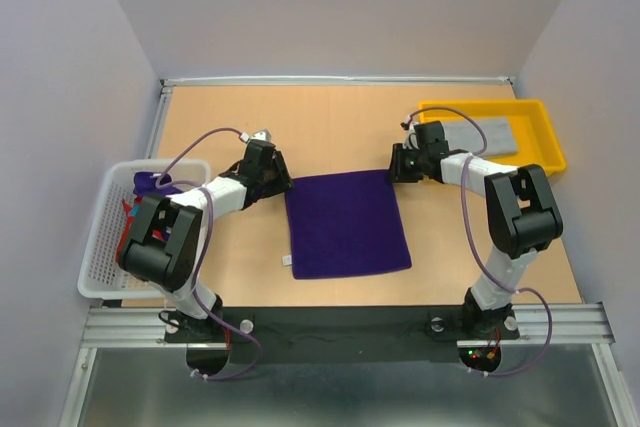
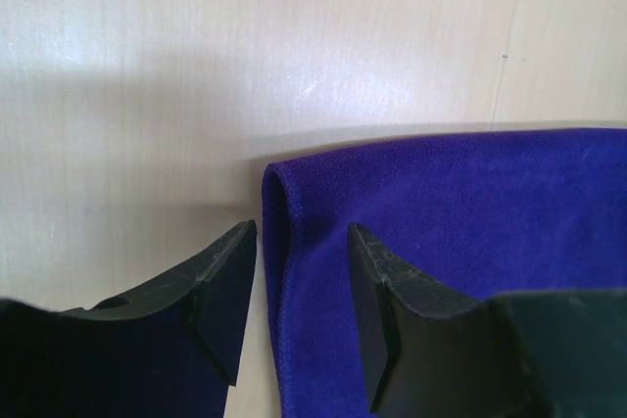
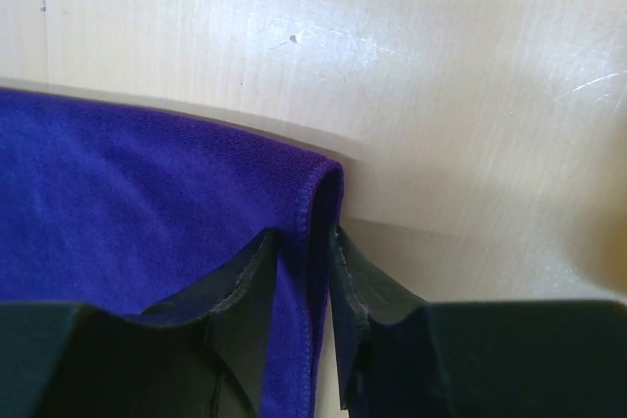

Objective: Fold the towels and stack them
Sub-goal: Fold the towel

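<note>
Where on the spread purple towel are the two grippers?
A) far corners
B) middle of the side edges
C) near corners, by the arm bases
A: the left gripper and right gripper each sit at a far corner of the purple towel.

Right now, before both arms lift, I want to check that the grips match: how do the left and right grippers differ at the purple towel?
The left gripper is open, its jaws well apart and not squeezing the purple towel; the right gripper is narrow and still closing around the hem. The left is at the towel's far left corner, the right at its far right corner. Both straddle the towel's edge, low over the table.
</note>
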`<state>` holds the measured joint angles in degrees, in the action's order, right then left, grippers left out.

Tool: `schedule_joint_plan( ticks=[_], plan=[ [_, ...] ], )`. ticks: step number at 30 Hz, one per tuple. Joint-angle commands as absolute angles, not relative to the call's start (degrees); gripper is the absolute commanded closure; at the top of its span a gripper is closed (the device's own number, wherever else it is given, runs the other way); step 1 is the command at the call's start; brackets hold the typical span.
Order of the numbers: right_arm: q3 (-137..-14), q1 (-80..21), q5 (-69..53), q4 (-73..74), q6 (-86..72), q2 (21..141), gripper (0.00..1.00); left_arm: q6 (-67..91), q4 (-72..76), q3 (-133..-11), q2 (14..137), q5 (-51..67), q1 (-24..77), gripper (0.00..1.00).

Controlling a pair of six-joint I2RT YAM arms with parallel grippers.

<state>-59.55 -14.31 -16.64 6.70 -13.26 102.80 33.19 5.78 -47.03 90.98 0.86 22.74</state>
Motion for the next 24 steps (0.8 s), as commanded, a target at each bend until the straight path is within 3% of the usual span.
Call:
schedule_joint_plan(
  ticks=[1, 17, 20, 24],
  plan=[
    [-62.1, -14.3, -19.1, 3.8, -12.9, 101.9, 0.68, 32.1, 7.5, -48.8, 90.7, 1.1, 22.5, 0.47],
    [-62.0, -14.3, -21.0, 3.3, -13.6, 102.0, 0.78, 32.8, 8.4, -48.3, 92.3, 3.2, 22.5, 0.59],
    [-62.0, -14.3, -21.1, 3.3, -13.6, 101.9, 0.80, 32.9, 8.5, -48.3, 92.4, 3.3, 22.5, 0.68],
    [-61.9, -14.3, -20.5, 3.4, -13.7, 100.7, 0.93, 32.6, 7.8, -48.7, 91.8, 3.1, 22.5, 0.84]
  ],
)
